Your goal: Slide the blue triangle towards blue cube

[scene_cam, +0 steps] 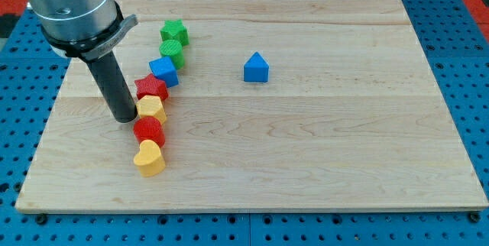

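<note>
Tip parked in the wrong crowd, blue triangle alone to the right

My tip (125,118) touches or nearly touches the yellow block (152,108) and red star (151,87); sweeping out carelessly could scatter that column and knock the blue cube (163,70). There is no hand, only a rod. The blue triangle (256,68) sits well apart on the tabletop (344,147), towards the view's right of the cube.

high front view over board (306,162)
</note>
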